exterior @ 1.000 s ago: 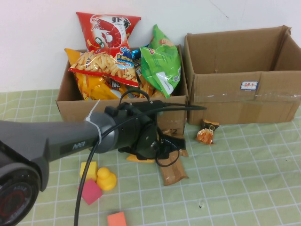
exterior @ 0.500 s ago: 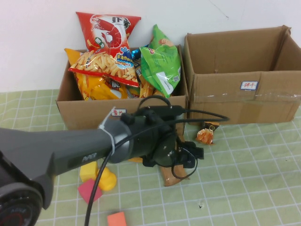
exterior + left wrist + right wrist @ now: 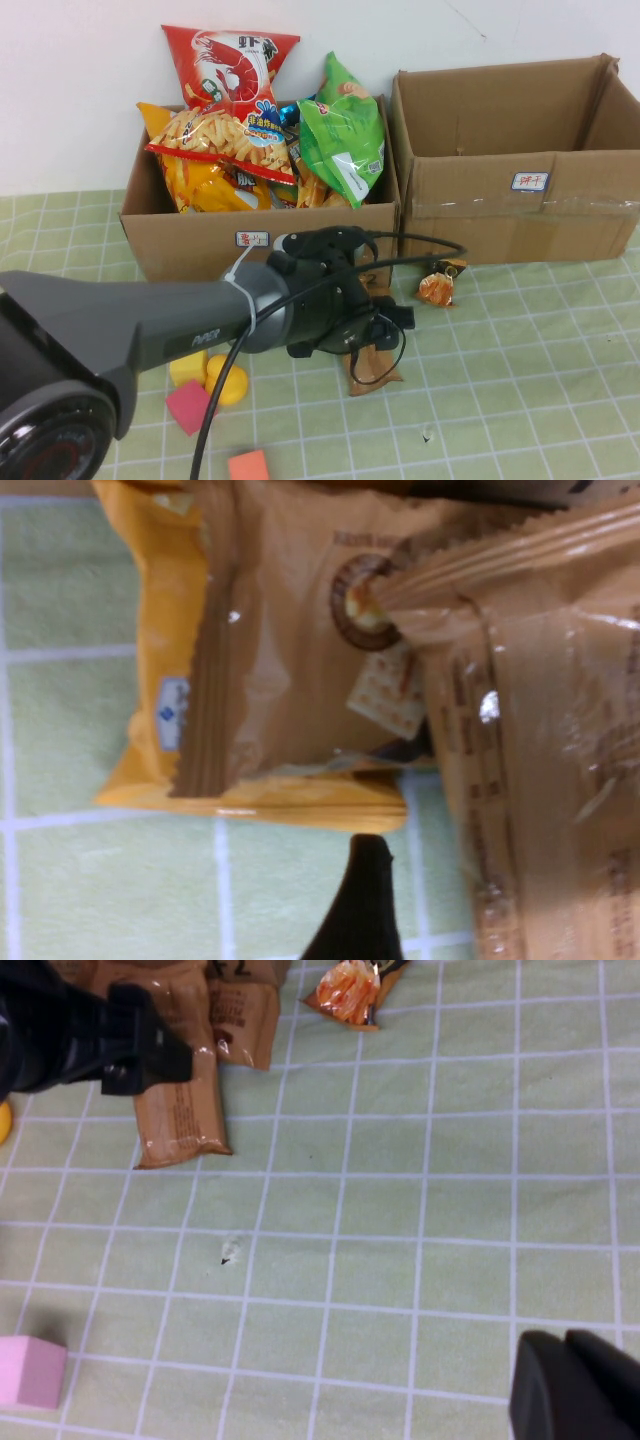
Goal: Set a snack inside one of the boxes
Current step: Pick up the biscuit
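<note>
Looking down from a raised spot on the robot's side toward the boxes (image 3: 260, 235). Hovering very close over snack packets (image 3: 300, 660). Sharing the brown packet (image 3: 180, 1110) with the farther-off right wrist view.

The left arm (image 3: 150, 320) was a dark grey tube with faint white lettering, a white zip tie and looping black cables. The right gripper (image 3: 575, 1385), lower right, looked plain black.

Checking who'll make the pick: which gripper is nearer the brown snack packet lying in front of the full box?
Left. The left gripper hovers right over the brown snack packet; the right gripper sits off over bare cloth.
</note>
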`<state>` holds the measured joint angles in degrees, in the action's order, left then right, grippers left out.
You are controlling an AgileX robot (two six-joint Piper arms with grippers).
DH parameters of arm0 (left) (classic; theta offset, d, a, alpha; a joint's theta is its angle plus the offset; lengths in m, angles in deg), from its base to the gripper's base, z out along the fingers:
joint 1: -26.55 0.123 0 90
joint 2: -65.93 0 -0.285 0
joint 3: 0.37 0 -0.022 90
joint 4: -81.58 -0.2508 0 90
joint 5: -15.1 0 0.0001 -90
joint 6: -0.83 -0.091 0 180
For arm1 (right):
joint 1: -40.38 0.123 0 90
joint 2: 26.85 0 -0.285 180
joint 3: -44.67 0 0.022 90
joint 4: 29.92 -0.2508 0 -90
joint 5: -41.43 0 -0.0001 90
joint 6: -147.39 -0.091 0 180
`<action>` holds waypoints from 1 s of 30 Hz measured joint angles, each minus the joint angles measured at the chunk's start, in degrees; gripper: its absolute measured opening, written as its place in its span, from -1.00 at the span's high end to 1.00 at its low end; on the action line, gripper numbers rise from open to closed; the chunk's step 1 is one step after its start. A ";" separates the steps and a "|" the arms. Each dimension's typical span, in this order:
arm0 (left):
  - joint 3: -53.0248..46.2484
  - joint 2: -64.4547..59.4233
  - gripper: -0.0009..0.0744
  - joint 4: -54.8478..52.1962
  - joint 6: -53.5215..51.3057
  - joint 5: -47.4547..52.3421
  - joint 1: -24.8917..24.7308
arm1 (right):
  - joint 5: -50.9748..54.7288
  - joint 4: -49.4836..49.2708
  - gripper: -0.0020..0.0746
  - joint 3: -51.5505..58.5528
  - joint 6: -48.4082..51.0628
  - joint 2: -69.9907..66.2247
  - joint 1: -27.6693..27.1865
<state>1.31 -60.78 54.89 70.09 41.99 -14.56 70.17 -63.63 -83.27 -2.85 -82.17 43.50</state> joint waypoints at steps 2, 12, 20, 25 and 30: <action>0.00 0.00 -0.55 0.33 1.64 -0.97 0.00 | 0.00 0.00 0.95 0.00 0.00 0.00 0.00; 0.00 -0.80 -0.55 -0.52 5.33 -3.69 0.00 | 0.00 0.00 0.95 0.00 0.00 0.00 0.00; 0.00 -2.54 -0.55 -1.56 5.45 -3.90 -0.04 | 0.00 0.00 0.95 0.00 0.04 0.00 0.00; 0.00 -2.88 -0.51 -1.88 4.50 -4.27 -0.13 | 0.00 0.00 0.95 0.00 0.04 0.00 0.00; 0.00 -2.99 -0.05 -2.00 3.62 -4.86 -0.13 | 0.00 0.00 0.95 0.00 0.04 0.00 0.00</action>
<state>1.31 -63.77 52.88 73.71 37.13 -14.69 70.17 -63.63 -83.27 -2.81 -82.17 43.50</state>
